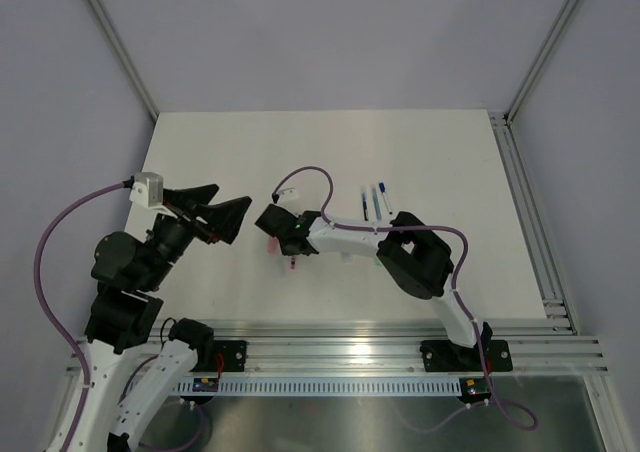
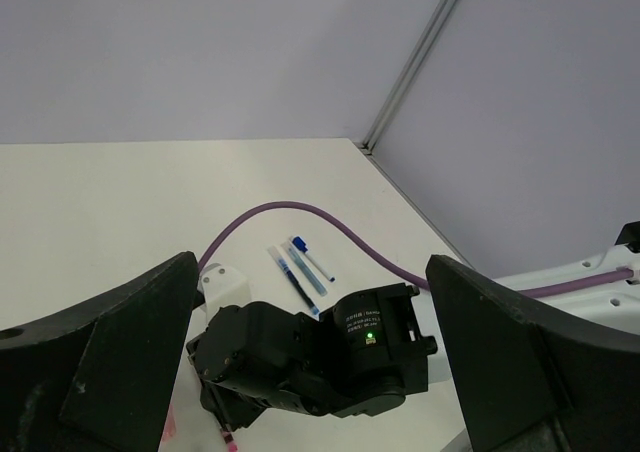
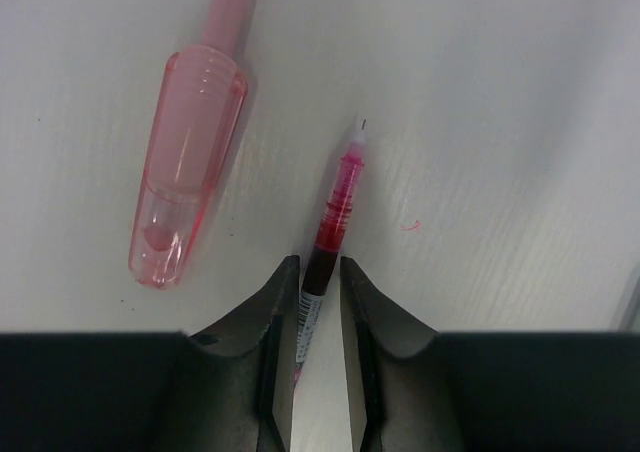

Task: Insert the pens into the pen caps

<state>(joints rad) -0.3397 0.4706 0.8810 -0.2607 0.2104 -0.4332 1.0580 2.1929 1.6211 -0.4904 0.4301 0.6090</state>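
Observation:
A red pen (image 3: 337, 207) lies on the white table, and my right gripper (image 3: 320, 270) is closing on its dark barrel, tip pointing away. A pink translucent pen cap (image 3: 187, 167) lies just left of it, apart from the pen and the fingers. From above, the right gripper (image 1: 290, 248) is low at the table's middle, with the red pen (image 1: 291, 266) and the cap (image 1: 270, 244) beside it. My left gripper (image 1: 234, 195) is wide open and empty, raised left of the right wrist. Blue pens (image 1: 366, 203) lie further right.
In the left wrist view the right arm's black wrist (image 2: 330, 357) fills the space between my open fingers (image 2: 120, 362). Two blue pens and a white one (image 2: 303, 272) lie beyond it by the purple cable (image 2: 300, 210). An aluminium rail (image 1: 530, 212) borders the table's right side.

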